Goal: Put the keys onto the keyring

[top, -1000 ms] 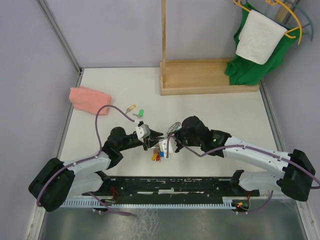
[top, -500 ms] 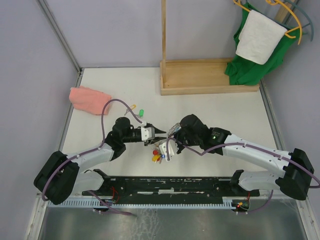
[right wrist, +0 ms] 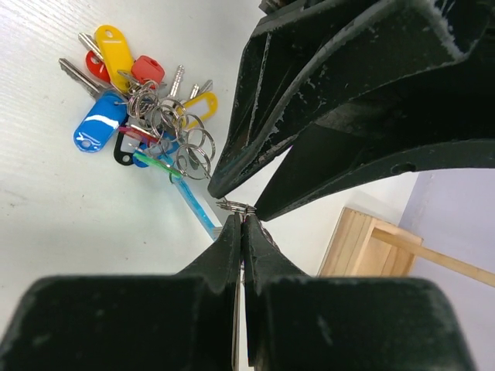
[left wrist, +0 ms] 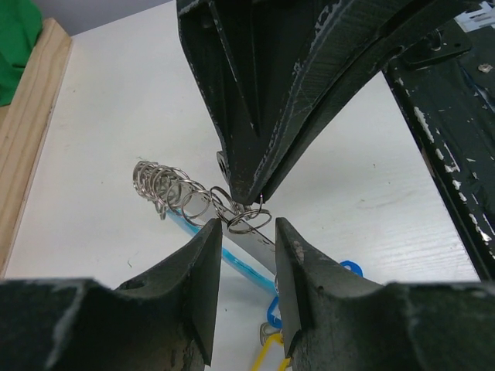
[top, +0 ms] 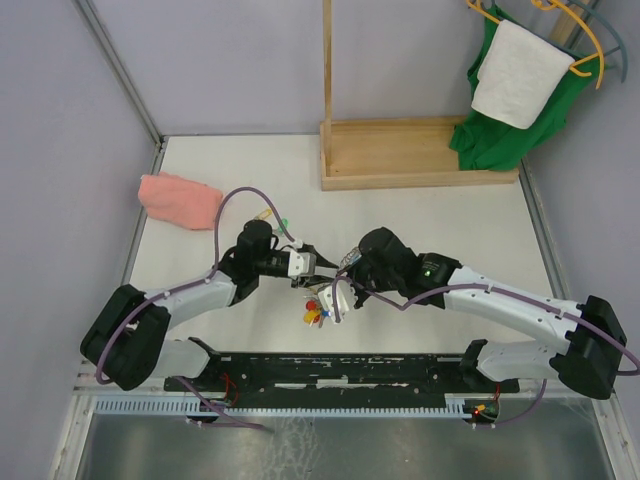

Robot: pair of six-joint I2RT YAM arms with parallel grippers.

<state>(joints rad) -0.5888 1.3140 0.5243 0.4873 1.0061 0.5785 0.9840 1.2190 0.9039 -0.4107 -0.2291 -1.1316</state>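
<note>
Keyring (right wrist: 158,116) is pinched by one small ring in my pressed-together right hand (right wrist: 242,224), my left hand (left wrist: 247,232) part-spread beside it.

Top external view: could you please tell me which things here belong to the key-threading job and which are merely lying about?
Part of the job:
- keyring, with its keys and coloured tags
- loose green-headed key
- loose yellow-headed key

Just lying about:
- pink cloth
- wooden rack
- green garment
- white towel
</note>
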